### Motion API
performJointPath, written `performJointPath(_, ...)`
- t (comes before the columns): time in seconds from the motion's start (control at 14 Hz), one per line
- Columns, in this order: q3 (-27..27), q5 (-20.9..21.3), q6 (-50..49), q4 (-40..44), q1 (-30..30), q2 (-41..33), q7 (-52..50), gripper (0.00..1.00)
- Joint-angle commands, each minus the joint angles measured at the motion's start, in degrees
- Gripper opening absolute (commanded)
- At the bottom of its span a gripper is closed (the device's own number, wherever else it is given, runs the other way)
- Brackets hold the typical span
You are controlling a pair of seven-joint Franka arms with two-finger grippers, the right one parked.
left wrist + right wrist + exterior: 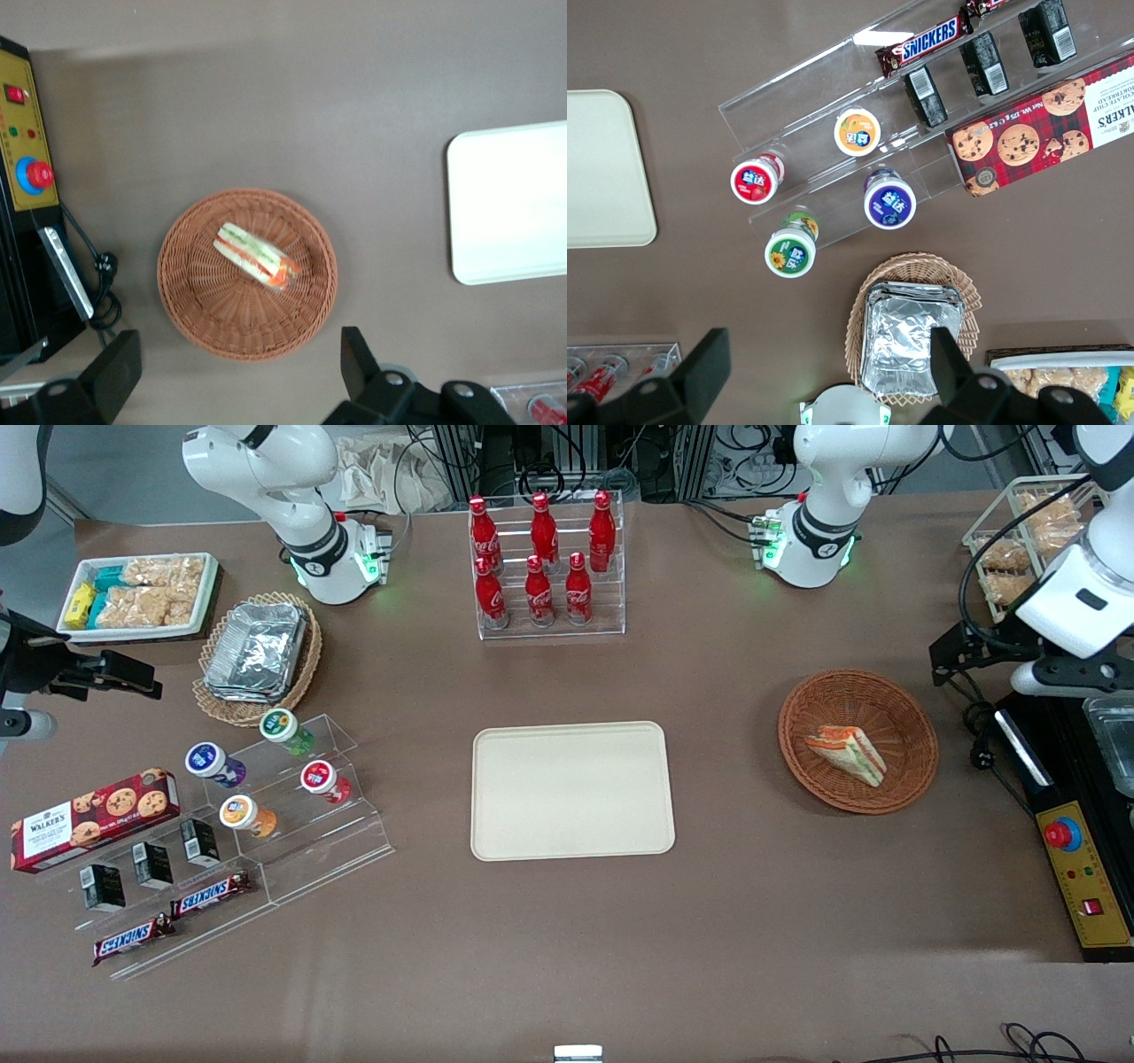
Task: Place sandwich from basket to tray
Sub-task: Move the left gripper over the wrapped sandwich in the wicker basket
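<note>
The sandwich [846, 755] lies in the round reddish-brown basket [895, 708], toward the working arm's end of the table. The beige tray [571, 790] lies flat at the table's middle, with nothing on it. My left gripper [961, 657] hangs high above the table, beside the basket and a little farther from the front camera. In the left wrist view the gripper [235, 372] is open and empty, fingers [354, 359] wide apart, with the sandwich [258, 255], the basket [204, 310] and part of the tray [509, 204] below it.
A control box with a red button [1076, 868] and cables lies beside the basket at the table's end. A rack of cola bottles [545, 562] stands farther back. A tan basket with foil containers [257, 651] and acrylic snack stands [266, 797] are toward the parked arm's end.
</note>
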Motion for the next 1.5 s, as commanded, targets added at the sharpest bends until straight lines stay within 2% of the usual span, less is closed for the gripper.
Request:
performJointPath(0.0,0.4,-0.8,-1.1,4.9,0.0,3.2,0.7,1.00)
performJointPath(0.21,0.5,-0.6,-1.7,4.8,0.6,3.5,0.6,1.00)
performJointPath(0.29,0.5,-0.1,-2.8,3.8,0.7,3.9,-2.5,1.00)
performJointPath(0.5,0.1,-0.9,-1.0,-0.6,0.0,4.0,-29.1,1.00)
performJointPath(0.64,-0.7,-1.1,4.2,-7.1,-0.1,1.9,-41.1,1.00)
performJointPath(1.07,-2.4,0.0,26.3,-33.9,-0.1,-4.1,-49.1,1.00)
performJointPath(1.43,-2.3,0.1,36.1,-40.7,0.6,-1.0,-54.6,1.00)
